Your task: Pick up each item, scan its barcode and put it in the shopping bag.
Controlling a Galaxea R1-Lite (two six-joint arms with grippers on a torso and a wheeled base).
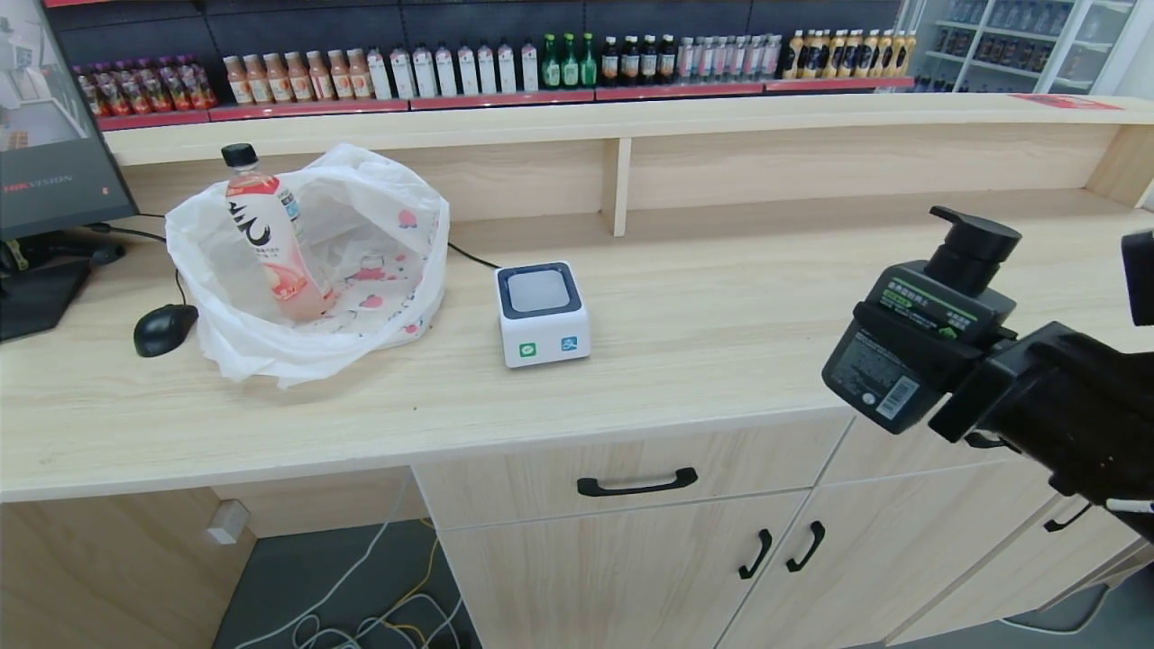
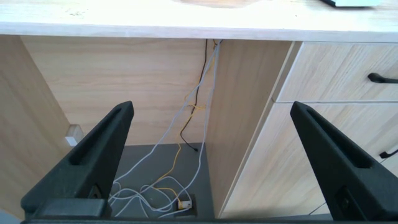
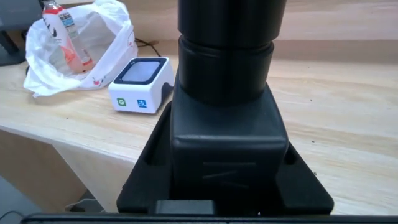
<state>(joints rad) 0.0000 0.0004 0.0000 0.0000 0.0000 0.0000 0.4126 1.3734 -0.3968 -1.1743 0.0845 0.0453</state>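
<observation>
A black pump bottle (image 1: 920, 338) with a green label and a white barcode sticker hangs over the counter's front right edge, my right gripper (image 1: 978, 361) shut on its body. Up close in the right wrist view the black pump bottle (image 3: 224, 118) stands between the fingers. The white scanner box (image 1: 541, 313) sits mid-counter, also visible as scanner (image 3: 140, 84). Left of it stands the white shopping bag (image 1: 361, 297) with a pink drink bottle (image 1: 269, 236) upright inside. My left gripper (image 2: 211, 162) hangs open in front of the counter, facing cables and cabinet panels.
A black mouse (image 1: 165, 328) and a monitor (image 1: 50, 135) sit at the counter's left end. A raised shelf with a divider (image 1: 617, 185) runs along the back. Drawers and cabinet doors (image 1: 631, 541) lie under the counter. Bare wood lies between scanner and right gripper.
</observation>
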